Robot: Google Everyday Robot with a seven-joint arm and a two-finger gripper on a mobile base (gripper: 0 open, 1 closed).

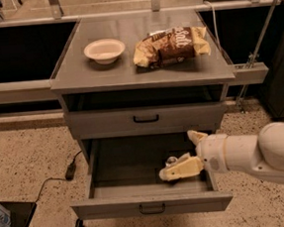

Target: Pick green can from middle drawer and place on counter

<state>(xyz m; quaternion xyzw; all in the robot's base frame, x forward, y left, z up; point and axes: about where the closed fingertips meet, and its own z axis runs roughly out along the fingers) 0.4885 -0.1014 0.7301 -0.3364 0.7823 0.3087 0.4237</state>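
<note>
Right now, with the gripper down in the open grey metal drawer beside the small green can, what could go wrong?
The two-finger gripper stands open at the small dark-green can, mostly hidden behind its near finger: an off-centre close could tip it. Lifting out, the can could catch the closed grey upper drawer front.
</note>
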